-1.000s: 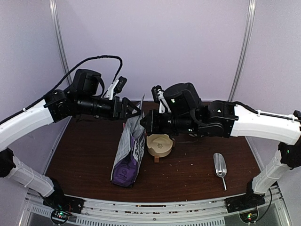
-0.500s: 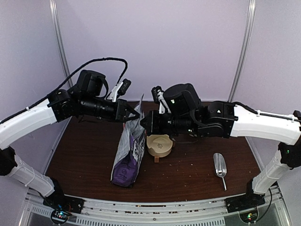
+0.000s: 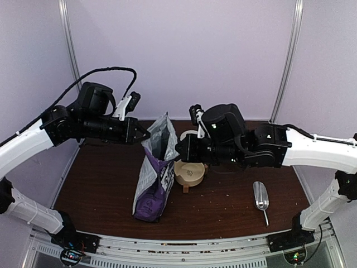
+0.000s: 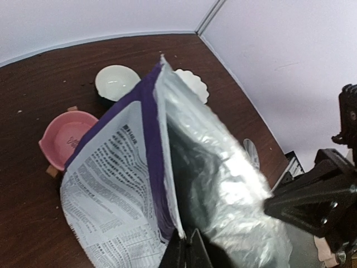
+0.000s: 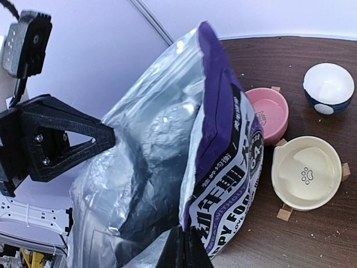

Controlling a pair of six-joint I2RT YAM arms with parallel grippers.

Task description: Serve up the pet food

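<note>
Well, we had the left gripper (image 3: pixel 146 134) and right gripper (image 3: pixel 177 149) each pinched shut on opposite lips of the puppy food bag (image 3: pixel 150 190), mouth spread; the pet food sat hidden inside, we judged: loose, light, spill-prone, best lifted with the metal scoop (image 3: pixel 260 196).

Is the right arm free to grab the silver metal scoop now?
Probably not yet: the right claw is shut on the purple-and-white food bag; the silver metal scoop lies unobstructed nearby.
</note>
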